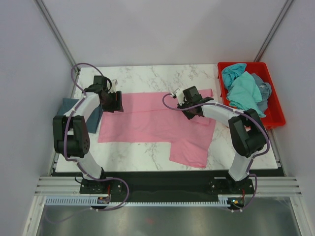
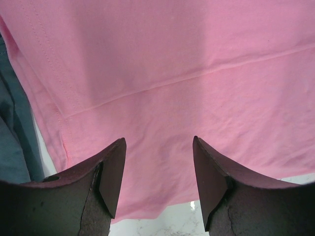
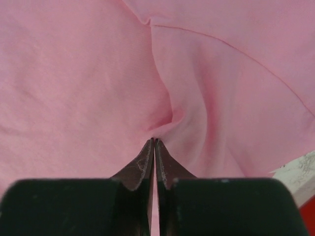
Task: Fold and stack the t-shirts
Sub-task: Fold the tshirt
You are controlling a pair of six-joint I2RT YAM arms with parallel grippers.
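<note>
**Right tool [image 3: 154, 140] pinches the pink t-shirt [image 1: 147, 123]; left tool [image 2: 157, 142] gapes above it**

The right tool's two fingers are pressed together with a small pucker of pink cloth caught between their tips. Creases run out from that pinch across the fabric. The left tool stands with its fingers wide apart, gripping nothing. Pink cloth fills the gap between them, and the edge of a folded-over layer crosses the shirt farther on.

The pink t-shirt lies spread over the middle of the marble counter [image 1: 147, 78], with a lower flap hanging toward the near right. The left tool sits at the shirt's far-left part and the right tool near its far-right part.

A slate-blue t-shirt [image 1: 93, 118] lies at the counter's left edge, just beside the pink one and partly under the left arm. At the far right stands a red crate [image 1: 278, 112] holding a crumpled turquoise t-shirt [image 1: 241, 88] and a grey-blue t-shirt [image 1: 265, 89].
</note>
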